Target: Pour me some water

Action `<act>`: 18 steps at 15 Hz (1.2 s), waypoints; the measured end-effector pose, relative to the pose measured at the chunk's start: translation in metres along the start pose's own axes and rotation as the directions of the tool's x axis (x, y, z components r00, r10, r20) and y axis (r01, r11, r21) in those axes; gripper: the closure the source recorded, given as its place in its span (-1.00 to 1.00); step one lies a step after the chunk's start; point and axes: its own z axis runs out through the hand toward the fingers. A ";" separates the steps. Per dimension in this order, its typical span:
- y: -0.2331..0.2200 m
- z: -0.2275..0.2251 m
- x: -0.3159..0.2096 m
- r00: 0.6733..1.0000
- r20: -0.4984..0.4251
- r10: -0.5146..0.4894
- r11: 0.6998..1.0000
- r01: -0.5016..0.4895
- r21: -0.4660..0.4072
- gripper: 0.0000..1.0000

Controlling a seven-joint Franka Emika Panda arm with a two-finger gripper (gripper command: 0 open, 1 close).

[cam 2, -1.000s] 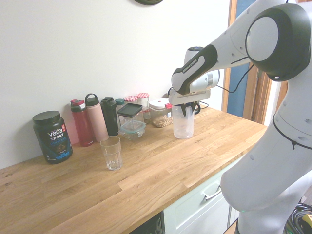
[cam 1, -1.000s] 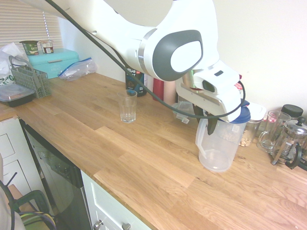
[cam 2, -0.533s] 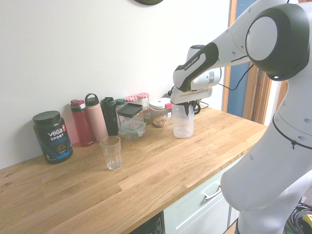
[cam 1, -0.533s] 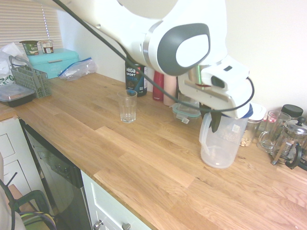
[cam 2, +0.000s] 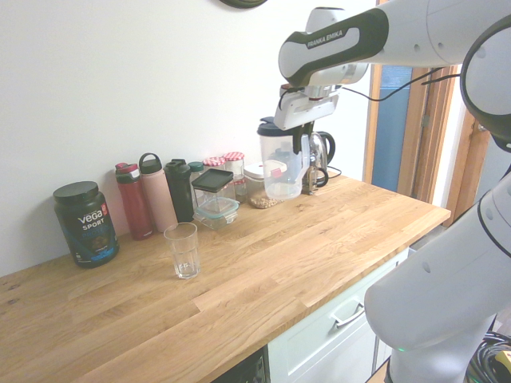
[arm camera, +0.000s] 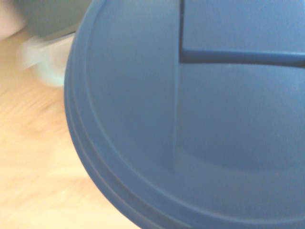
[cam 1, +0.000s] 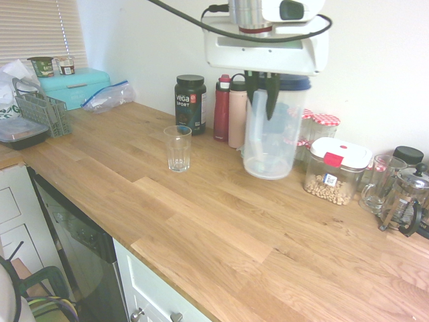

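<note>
Pitcher (cam 1: 271,134) hung under the gripper (cam 1: 261,100) above the counter (cam 1: 201,221), drinking glass (cam 1: 178,148) set on the counter below and left of it, bottles (cam 1: 228,111) ranged behind, lidded container (cam 1: 332,171) placed lower right.

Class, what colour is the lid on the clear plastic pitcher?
Dark blue lid, clearest in the wrist view.
</note>
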 end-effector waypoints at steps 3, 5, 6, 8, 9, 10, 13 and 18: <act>-0.044 -0.004 -0.022 0.981 0.070 -0.179 0.984 0.180 -0.008 1.00; -0.085 -0.009 -0.037 0.950 0.103 -0.295 0.955 0.297 -0.007 1.00; -0.104 -0.008 -0.045 0.928 0.121 -0.351 0.935 0.354 -0.006 1.00; -0.135 0.004 -0.057 0.876 0.161 -0.454 0.887 0.462 -0.011 1.00; -0.148 0.012 -0.062 0.845 0.182 -0.503 0.858 0.514 -0.017 1.00; -0.160 0.019 -0.065 0.813 0.204 -0.545 0.827 0.562 -0.028 1.00; -0.195 0.035 -0.069 0.711 0.265 -0.652 0.719 0.690 -0.081 1.00; -0.228 0.055 -0.059 0.531 0.364 -0.765 0.488 0.847 -0.211 1.00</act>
